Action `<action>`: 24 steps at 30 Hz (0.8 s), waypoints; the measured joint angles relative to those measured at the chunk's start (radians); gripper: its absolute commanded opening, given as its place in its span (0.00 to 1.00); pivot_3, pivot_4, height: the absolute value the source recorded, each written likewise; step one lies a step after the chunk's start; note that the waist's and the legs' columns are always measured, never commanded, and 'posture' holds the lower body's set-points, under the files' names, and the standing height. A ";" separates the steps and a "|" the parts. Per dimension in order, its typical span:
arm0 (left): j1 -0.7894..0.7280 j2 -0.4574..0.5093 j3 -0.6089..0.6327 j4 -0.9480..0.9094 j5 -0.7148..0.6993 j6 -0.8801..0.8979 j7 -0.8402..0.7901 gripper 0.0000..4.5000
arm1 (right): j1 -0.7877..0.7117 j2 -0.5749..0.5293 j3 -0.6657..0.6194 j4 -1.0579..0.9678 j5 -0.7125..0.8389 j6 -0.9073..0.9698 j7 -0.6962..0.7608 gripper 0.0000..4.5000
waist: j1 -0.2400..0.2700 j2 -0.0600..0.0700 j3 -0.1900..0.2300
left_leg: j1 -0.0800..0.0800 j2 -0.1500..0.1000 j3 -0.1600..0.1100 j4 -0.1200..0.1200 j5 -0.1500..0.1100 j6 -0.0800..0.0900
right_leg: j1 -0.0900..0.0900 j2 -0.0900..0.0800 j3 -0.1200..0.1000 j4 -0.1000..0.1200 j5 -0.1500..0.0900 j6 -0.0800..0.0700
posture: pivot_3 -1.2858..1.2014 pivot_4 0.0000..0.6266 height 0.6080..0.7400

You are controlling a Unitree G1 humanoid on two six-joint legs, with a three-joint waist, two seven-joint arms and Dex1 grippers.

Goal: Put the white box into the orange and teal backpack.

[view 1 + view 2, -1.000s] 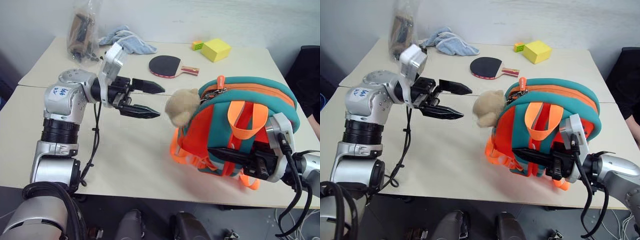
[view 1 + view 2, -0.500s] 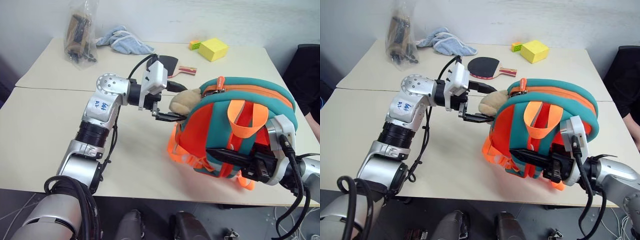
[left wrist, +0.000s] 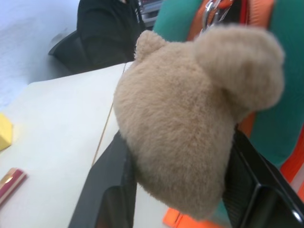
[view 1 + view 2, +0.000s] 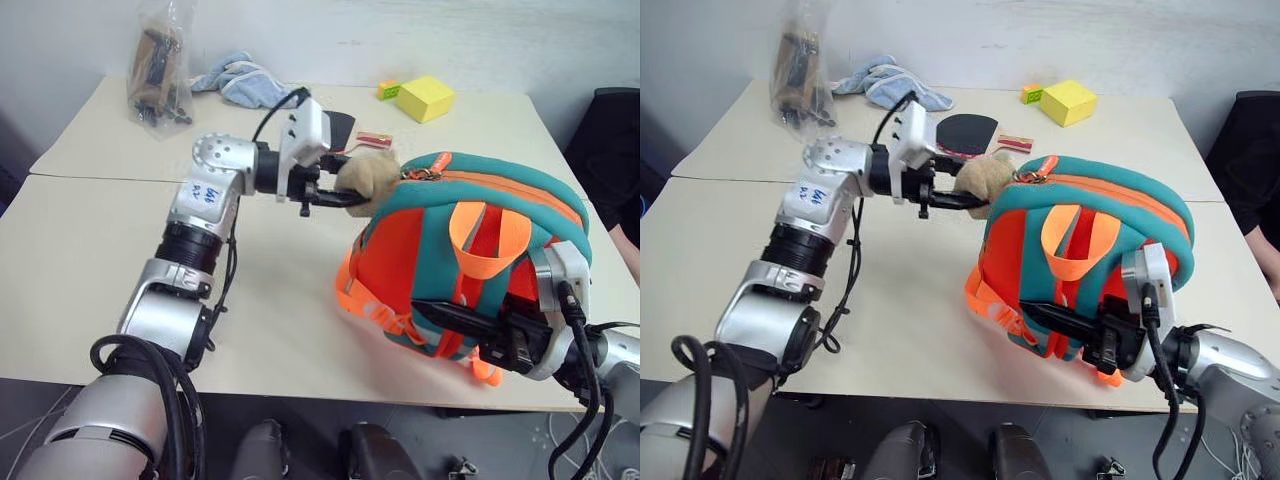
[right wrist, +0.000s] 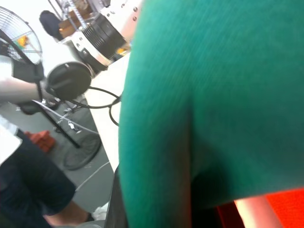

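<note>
While right end effector point(image 4: 450, 318) pinches backpack point(image 4: 500, 200), left end effector point(image 4: 335, 190) clamps plush toy point(image 4: 365, 170).

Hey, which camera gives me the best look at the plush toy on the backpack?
The left wrist view: the plush toy sits close up between the left hand's black fingers. Both head views show it small, at the backpack's top corner, partly hidden by the left hand.

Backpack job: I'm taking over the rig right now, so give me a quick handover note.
Left gripper: jaws closed around the tan plush toy on the backpack.
Right gripper: shut on the backpack's near side, holding it upright on the table.
White box: I can't see it from here.
Done: backpack steadied.
Left: open the zip, find the box, put it inside.
</note>
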 measured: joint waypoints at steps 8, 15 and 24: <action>-0.020 0.097 -0.011 0.275 0.119 -0.182 -0.022 0.38 | 0.046 0.028 0.001 -0.014 -0.181 -0.074 -0.032 0.00 | 0.001 0.000 0.000 | 0.000 0.000 0.000 0.000 0.000 -0.001 | -0.001 -0.001 0.000 0.001 0.000 0.000 | 0.52 0.24 1.00; 0.029 0.079 -0.025 0.302 0.148 -0.230 -0.052 0.38 | 0.097 0.035 -0.001 -0.030 -0.207 -0.103 0.017 0.00 | 0.002 0.000 0.000 | 0.000 -0.001 0.000 0.000 0.000 0.000 | -0.001 -0.002 0.000 0.002 0.000 0.000 | 0.52 0.24 1.00; 0.287 -0.033 -0.076 0.105 0.198 -0.315 0.037 0.38 | 0.074 0.042 0.020 -0.022 -0.350 -0.143 0.012 0.00 | 0.001 0.000 -0.001 | 0.000 0.000 0.000 0.000 0.000 -0.001 | -0.001 -0.002 0.000 0.003 0.000 0.000 | 0.52 0.24 1.00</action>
